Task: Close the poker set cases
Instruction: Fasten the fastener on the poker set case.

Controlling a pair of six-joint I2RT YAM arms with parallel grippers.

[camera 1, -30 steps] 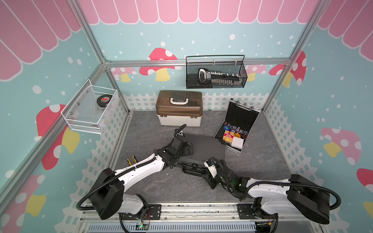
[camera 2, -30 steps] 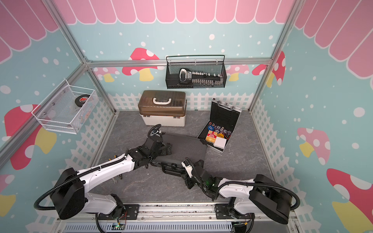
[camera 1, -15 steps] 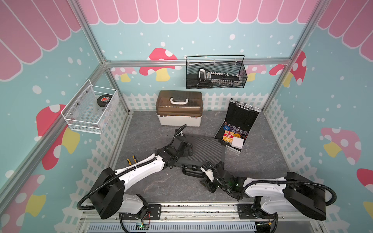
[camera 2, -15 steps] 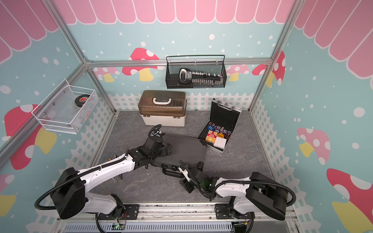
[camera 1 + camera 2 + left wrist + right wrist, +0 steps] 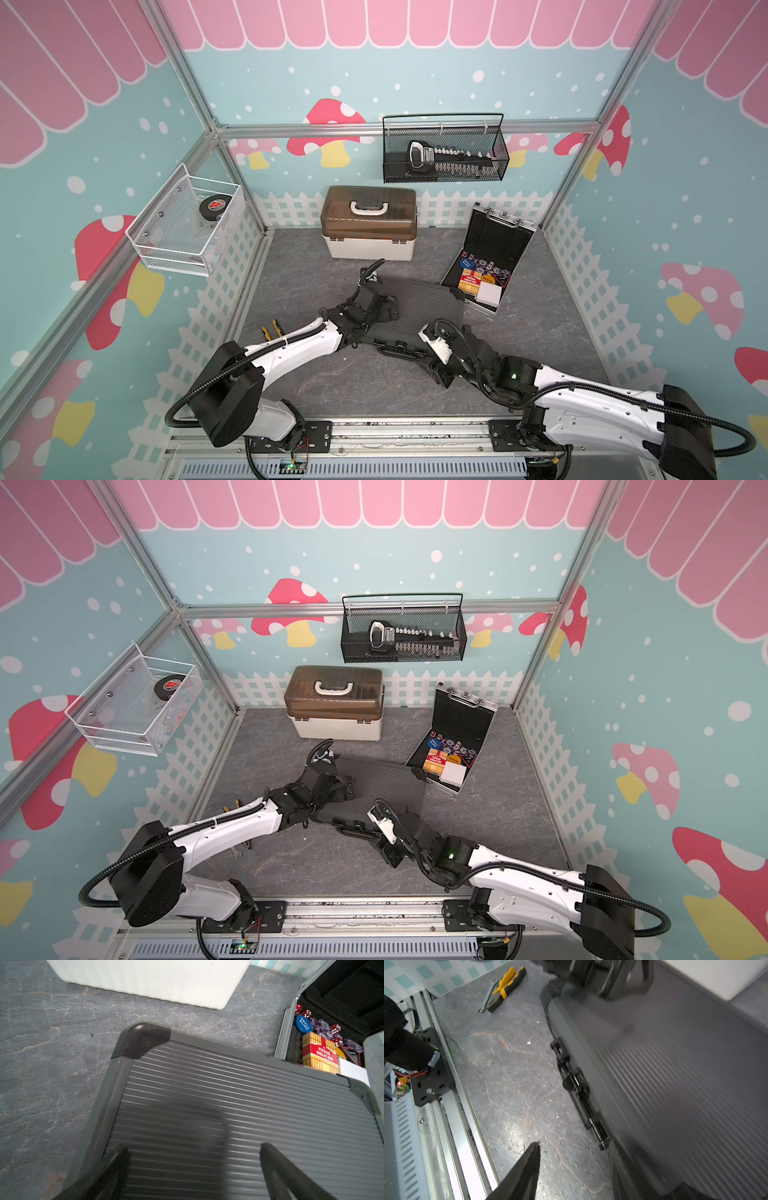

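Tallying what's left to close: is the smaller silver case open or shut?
Open. The silver case has its lid standing raised, and poker chips and a red card box lie exposed in its base.

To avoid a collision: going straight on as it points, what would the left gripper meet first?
Probably the ribbed lid of the large black case, just under the open jaws of the left gripper; depth is unclear.
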